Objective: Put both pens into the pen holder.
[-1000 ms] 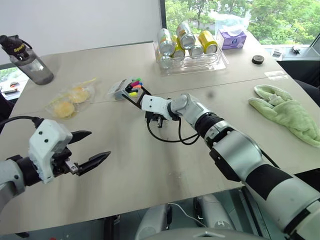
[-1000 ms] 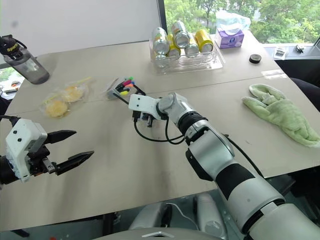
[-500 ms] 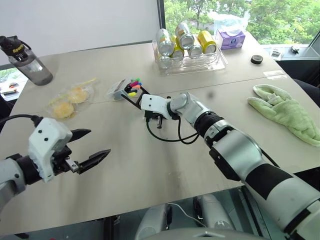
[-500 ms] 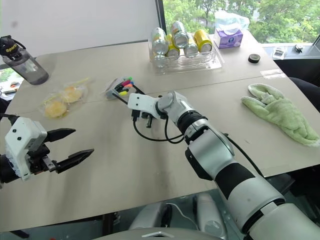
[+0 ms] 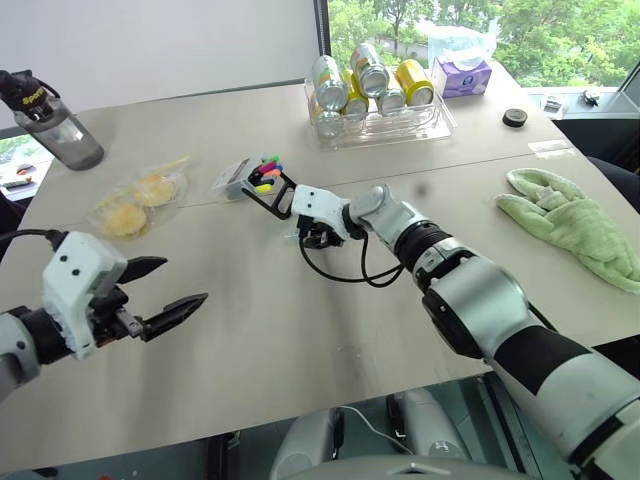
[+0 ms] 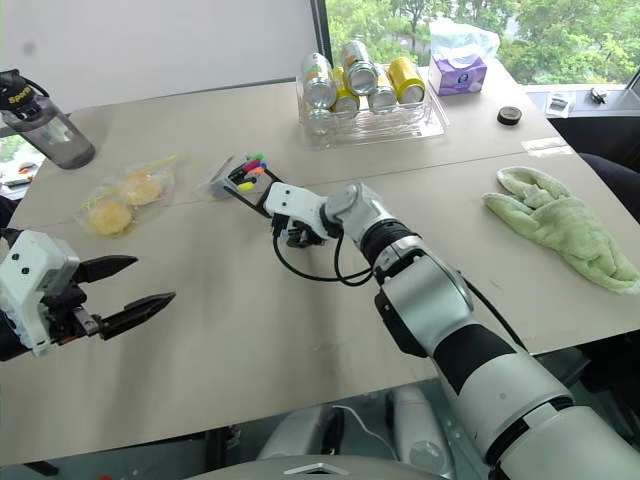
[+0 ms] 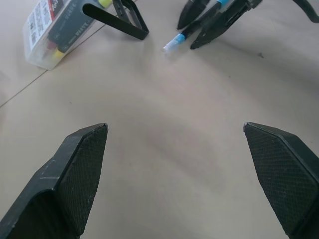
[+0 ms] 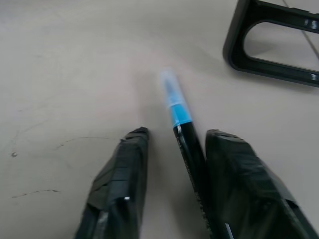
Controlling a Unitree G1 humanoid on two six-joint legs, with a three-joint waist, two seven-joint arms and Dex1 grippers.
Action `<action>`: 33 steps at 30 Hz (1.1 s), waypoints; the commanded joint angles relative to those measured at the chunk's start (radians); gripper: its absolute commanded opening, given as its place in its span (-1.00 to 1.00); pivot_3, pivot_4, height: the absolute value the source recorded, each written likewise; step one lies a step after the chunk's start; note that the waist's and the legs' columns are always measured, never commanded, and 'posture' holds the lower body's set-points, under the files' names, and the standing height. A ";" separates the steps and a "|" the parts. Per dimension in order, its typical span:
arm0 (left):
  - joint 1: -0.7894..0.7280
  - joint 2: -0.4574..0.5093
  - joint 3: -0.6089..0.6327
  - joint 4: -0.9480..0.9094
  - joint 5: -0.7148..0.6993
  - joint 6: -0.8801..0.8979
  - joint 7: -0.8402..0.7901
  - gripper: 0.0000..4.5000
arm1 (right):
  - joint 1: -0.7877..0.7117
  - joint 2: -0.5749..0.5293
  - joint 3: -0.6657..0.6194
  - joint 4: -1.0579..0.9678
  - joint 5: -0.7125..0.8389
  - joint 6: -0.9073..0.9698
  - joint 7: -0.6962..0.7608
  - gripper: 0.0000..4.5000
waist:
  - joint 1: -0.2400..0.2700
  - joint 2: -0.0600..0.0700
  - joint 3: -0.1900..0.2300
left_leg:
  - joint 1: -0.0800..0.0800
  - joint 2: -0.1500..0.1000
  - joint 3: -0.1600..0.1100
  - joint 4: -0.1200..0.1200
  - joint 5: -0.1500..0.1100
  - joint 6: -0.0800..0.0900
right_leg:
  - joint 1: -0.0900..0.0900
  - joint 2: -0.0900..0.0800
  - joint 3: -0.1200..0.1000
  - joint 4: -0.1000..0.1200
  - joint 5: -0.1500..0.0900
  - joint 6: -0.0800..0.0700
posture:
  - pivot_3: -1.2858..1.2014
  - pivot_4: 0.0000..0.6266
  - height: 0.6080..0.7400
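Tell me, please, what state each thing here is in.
Left pincer: open, empty.
Right pincer: open, jaws loose around the pen.
Blue-capped pen: not yet in the holder.
Pen holder: on its side, markers inside.
Water bottle: upright, capped.
Green towel: crumpled.

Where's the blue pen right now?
The blue pen lies between the right gripper's parted fingers, over the table beside the pen holder.
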 commanded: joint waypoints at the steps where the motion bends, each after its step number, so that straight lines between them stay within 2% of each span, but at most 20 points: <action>1: -0.013 0.013 0.011 -0.016 -0.003 -0.011 0.002 1.00 | -0.001 -0.021 -0.001 0.001 -0.006 0.020 -0.002 -0.18 | 0.000 0.000 0.000 | 0.000 0.000 0.000 0.000 0.000 0.000 | 0.000 0.000 0.000 0.000 0.000 0.000 | 0.03 -0.52 1.00; 5: -0.018 0.010 -0.004 -0.035 -0.011 0.000 0.007 1.00 | 0.007 -0.047 0.011 0.004 -0.020 0.035 0.007 -0.18 | 0.003 0.000 0.000 | 0.000 0.000 0.000 0.000 0.000 0.000 | 0.000 0.000 0.000 0.000 0.000 0.000 | 0.03 -0.52 1.00; 12: -0.016 0.014 -0.002 -0.049 -0.024 0.019 0.008 1.00 | 0.026 -0.118 0.055 0.007 -0.050 0.045 0.138 -0.18 | 0.010 0.000 0.000 | 0.000 0.000 -0.001 0.000 0.000 0.000 | 0.000 0.000 -0.001 0.000 0.000 0.000 | 0.03 -0.52 1.00; 23: -0.050 0.043 -0.029 -0.030 -0.064 0.048 -0.021 1.00 | 0.041 -0.178 0.065 0.004 -0.049 0.079 0.221 -0.18 | 0.031 -0.001 0.000 | 0.000 0.000 -0.001 0.000 0.000 0.000 | 0.001 -0.001 -0.002 -0.001 0.000 0.000 | 0.03 -0.52 1.00; 27: -0.059 0.054 -0.031 -0.027 -0.093 0.066 -0.037 1.00 | 0.041 -0.180 0.060 0.002 -0.044 0.080 0.233 -0.98 | 0.031 -0.001 0.000 | 0.000 0.000 -0.001 0.000 0.000 0.000 | 0.001 -0.001 -0.002 -0.001 0.000 0.000 | 0.03 -0.52 1.00; 33: -0.083 0.065 -0.052 -0.009 -0.092 0.064 -0.035 1.00 | 0.043 -0.180 0.059 -0.001 -0.041 0.077 0.241 -0.99 | 0.032 -0.001 0.000 | 0.000 0.000 -0.002 0.001 0.000 0.000 | 0.002 -0.001 -0.002 0.000 0.000 0.000 | 0.03 -0.52 1.00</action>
